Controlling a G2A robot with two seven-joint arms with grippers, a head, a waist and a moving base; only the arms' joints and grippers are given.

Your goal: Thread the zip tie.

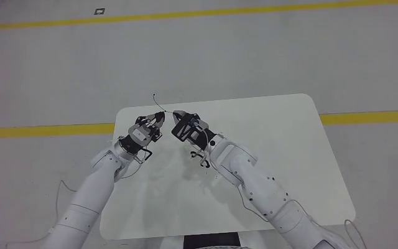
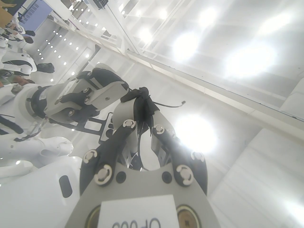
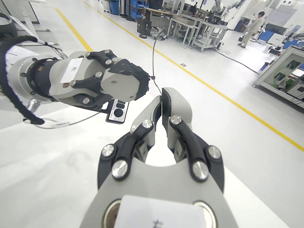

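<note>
1. The zip tie (image 3: 153,58), a thin black strap, is held in the air above the far edge of the white desk (image 1: 280,137). One long end rises free.
2. The right gripper (image 3: 162,97) has its fingers pressed together, pinching the strap's lower part.
3. The left gripper (image 2: 142,103), its fingers wrapped in black, is closed on the zip tie just beside the right gripper, their tips nearly meeting.

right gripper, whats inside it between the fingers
The right gripper is shut on the thin zip tie, which comes out at its tip and runs to the left gripper. The stretch pinched inside is covered, so its length cannot be seen.
</note>
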